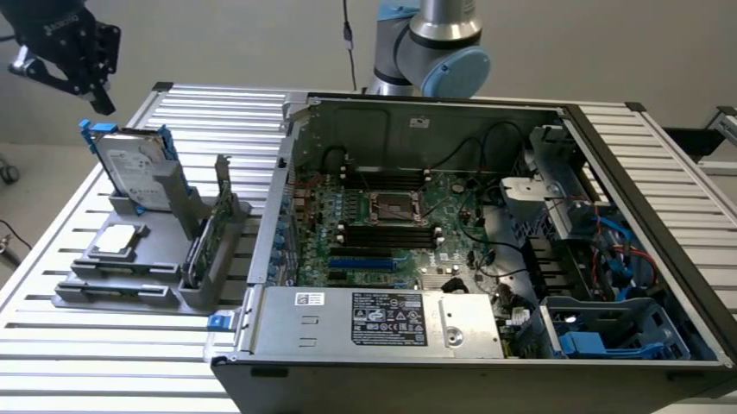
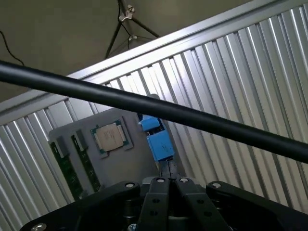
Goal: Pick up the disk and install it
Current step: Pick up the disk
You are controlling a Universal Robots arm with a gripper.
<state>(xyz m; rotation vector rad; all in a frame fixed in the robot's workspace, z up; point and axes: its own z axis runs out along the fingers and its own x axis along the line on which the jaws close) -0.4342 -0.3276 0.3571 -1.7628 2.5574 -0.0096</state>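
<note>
Shut black gripper point(image 1: 102, 103) poised just above the upright disk, nothing gripped.
The flat silver-grey disk point(image 1: 136, 170), edged by a blue plastic carrier frame, is stood on a short edge in the grey plastic holder point(image 1: 124, 289) on the ribbed aluminium table point(image 1: 103, 354). Its long axis is set nearly vertical, the blue frame ends pointed upward. The jaws are pressed together.

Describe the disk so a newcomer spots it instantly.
Left of the open computer case in the exterior view, a grey holder sits on the slatted table. The disk stands on edge at its far end: silver-grey, white label, blue frame, unlike the flat square chip and thin green card nearby.
</note>
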